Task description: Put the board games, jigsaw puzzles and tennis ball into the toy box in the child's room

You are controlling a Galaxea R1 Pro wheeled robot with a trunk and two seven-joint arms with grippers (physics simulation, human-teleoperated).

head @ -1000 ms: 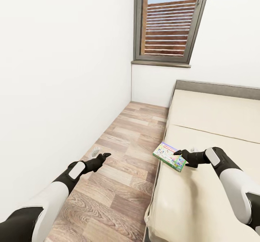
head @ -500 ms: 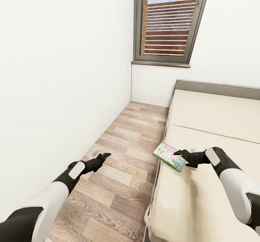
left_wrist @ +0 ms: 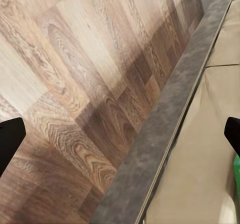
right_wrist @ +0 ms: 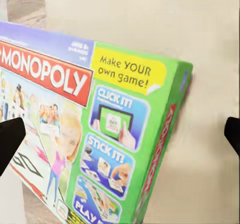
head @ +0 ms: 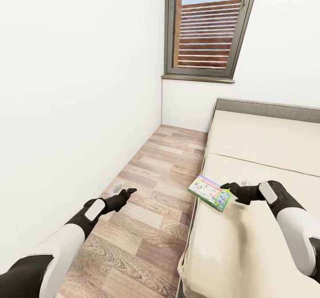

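— While it's sitting there, item one?
— Monopoly board game [head: 209,193], lying at the bed [head: 266,164] edge; right end effector [head: 227,190] spread open beside it, not gripping. Boxing up is pending.

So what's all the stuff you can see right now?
Game box: one, green with MONOPOLY lettering, on the bed's near edge, partly overhanging the floor.
Bed: one, cream with a grey frame, on the right.
Floor: wood planks, between wall and bed.
Window: one, grey frame, in the far wall.
Walls: white.
Left gripper: black, open, over the floor.
Right gripper: black, open, at the game box's end, not yet gripping it.
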